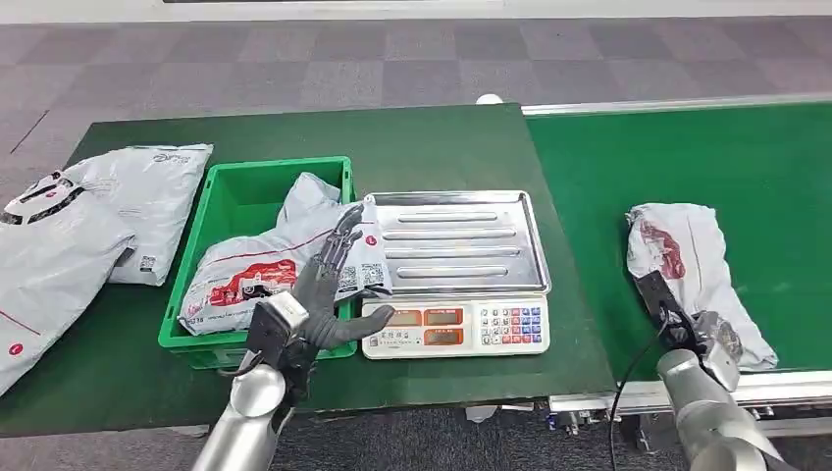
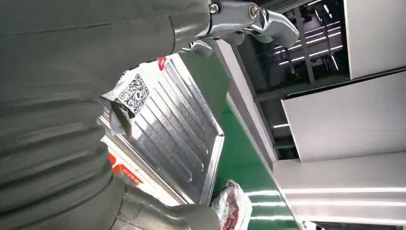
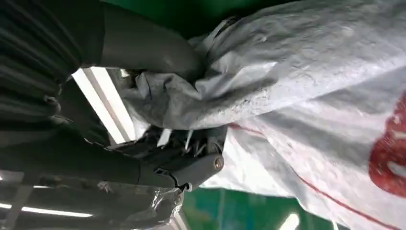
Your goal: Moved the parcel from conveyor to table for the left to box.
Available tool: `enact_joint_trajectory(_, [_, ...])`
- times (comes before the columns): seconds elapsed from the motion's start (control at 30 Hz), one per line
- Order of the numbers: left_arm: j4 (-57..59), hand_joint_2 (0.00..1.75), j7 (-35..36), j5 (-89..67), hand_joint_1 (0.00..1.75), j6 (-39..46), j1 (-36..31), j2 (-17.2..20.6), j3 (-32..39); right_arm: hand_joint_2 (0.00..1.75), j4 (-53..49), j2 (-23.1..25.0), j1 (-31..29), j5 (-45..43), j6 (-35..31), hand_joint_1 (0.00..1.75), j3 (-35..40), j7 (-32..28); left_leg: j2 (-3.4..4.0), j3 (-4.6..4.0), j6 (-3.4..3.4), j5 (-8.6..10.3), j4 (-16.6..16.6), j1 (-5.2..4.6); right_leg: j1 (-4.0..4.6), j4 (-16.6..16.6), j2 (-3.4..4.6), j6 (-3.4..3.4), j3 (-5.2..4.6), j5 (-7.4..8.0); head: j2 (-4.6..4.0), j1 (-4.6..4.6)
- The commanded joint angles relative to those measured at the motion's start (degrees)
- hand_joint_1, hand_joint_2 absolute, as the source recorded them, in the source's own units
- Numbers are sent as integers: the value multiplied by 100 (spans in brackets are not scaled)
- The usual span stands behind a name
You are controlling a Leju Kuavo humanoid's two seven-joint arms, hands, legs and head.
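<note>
A grey-white parcel (image 1: 692, 250) with a red print lies on the green conveyor (image 1: 687, 147) at the right. My right hand (image 1: 687, 329) is at its near end, and the right wrist view shows my thumb (image 3: 143, 48) and dark fingers (image 3: 186, 167) pinching a fold of the parcel (image 3: 311, 96). A green box (image 1: 275, 165) on the dark green table (image 1: 432, 147) holds another parcel (image 1: 265, 270) that spills over its right rim. My left hand (image 1: 324, 289) hovers over that parcel with fingers stretched out, holding nothing. The left wrist view looks past my left hand (image 2: 72, 96) to the conveyor parcel (image 2: 232, 206).
A scale with a steel tray (image 1: 456, 240) and keypad stands between the box and the conveyor, and its tray (image 2: 177, 139) fills the left wrist view's middle. Two grey parcels (image 1: 88, 226) lie on the table's left part. Carpeted floor lies beyond.
</note>
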Motion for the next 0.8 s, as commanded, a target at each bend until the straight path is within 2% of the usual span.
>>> enact_joint_trajectory(0.03, [226,175,5,-22,0,14,-48,87,185,175,-91,335,-238,-70,-621,175,-454,-598,29,24,-7,-8,-10,5,5,-12,32,-9,15,2,0,0])
enact_joint_trajectory(0.07, [232,175,5,-22,0,21,-63,93,164,175,-262,409,-239,-188,-924,175,-474,-963,29,24,-7,-8,-11,3,3,-12,33,-9,15,2,0,0])
enact_joint_trajectory(0.1, [231,175,5,-22,0,22,-67,90,162,175,-265,418,-257,-188,-916,175,-467,-964,22,12,-4,-5,-5,1,0,-5,25,-6,5,2,0,0])
enact_joint_trajectory(0.17, [250,175,-6,-11,0,48,-88,120,101,175,-788,605,-177,-521,-1523,175,-416,-1773,24,10,-4,-5,-4,0,-1,-3,26,-5,2,3,2,0])
enact_joint_trajectory(0.23, [265,175,-39,31,0,76,-93,118,88,175,-1428,788,-38,-747,-1803,175,-275,-2279,27,11,-6,-5,-6,1,1,-4,30,-7,3,4,0,0])
enact_joint_trajectory(0.27, [300,175,-50,61,0,85,-98,116,92,175,-1842,925,84,-895,-1795,175,-232,-2532,33,15,-7,-7,-7,2,2,-6,37,-9,5,4,0,0])
enact_joint_trajectory(0.33, [364,175,-76,113,0,98,-110,117,92,175,-2558,1069,286,-1103,-1803,175,42,-2650,36,22,-10,-8,-13,4,4,-13,41,-13,11,4,2,0])
enact_joint_trajectory(0.37, [453,175,-92,128,0,110,-150,118,78,175,-3325,1306,508,-1244,-1803,175,35,-3136,21,11,-6,-4,-6,2,2,-5,23,-7,4,2,2,0])
enact_joint_trajectory(0.43, [564,175,-142,152,0,127,-210,103,69,175,-3922,1454,747,-1315,-1803,175,273,-3218,21,15,-9,-4,-11,2,2,-6,24,-10,5,0,2,0])
enact_joint_trajectory(0.47, [605,175,-192,175,0,118,-239,92,58,175,-4567,1660,918,-1370,-1803,175,302,-3713,22,22,-12,-7,-13,5,5,-9,26,-14,13,-2,0,0])
enact_joint_trajectory(0.53, [618,175,-208,180,0,116,-254,72,50,175,-4923,1825,1028,-1367,-1803,175,355,-3921,21,20,-12,-8,-12,5,5,-7,25,-14,9,-3,0,0])
enact_joint_trajectory(0.57, [622,175,-239,179,0,87,-274,66,28,175,-5509,1936,1297,-1658,-1803,175,748,-4366,17,14,-10,-6,-9,4,4,-4,19,-11,5,-3,0,0])
enact_joint_trajectory(0.63, [691,175,-241,174,0,94,-349,74,1,175,-5969,1859,1590,-1787,-1803,175,1395,-4180,19,14,-10,-8,-7,8,8,-4,22,-15,5,-6,2,0])
enact_joint_trajectory(0.73, [751,175,-283,191,0,90,-397,97,-11,175,-6163,1731,1780,-1899,-1755,175,1793,-4082,9,11,-9,-6,-7,5,5,-3,12,-11,4,-11,2,0])
enact_joint_trajectory(0.8, [774,175,-416,61,0,315,-397,152,-46,175,-6394,1572,2057,-2080,-1240,175,2348,-4195,10,16,-9,-7,-9,6,5,-6,13,-11,10,-11,0,0])
